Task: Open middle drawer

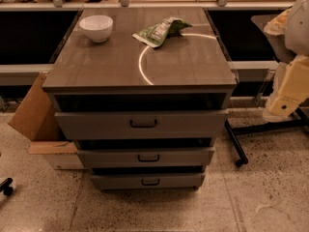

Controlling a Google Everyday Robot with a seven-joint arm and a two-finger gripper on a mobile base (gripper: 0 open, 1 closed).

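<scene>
The middle drawer [178,157] is the grey-brown, low-fronted one between the taller top drawer [96,124] and the smallest bottom drawer [116,181] of the cabinet. Its small dark pull handle [148,157] sits at the centre of its front. A dark gap shows above its front panel. My arm comes in from the right edge, and its cream-coloured gripper end [284,100] hangs to the right of the cabinet above cabinet-top height. It is well apart from the handle and touches nothing.
On the cabinet top [116,62] stand a white bowl [96,27] and a green snack bag [161,31]. A cardboard box [36,115] leans at the cabinet's left. A chair's black legs and castor [237,151] stand at the right. The floor is speckled stone.
</scene>
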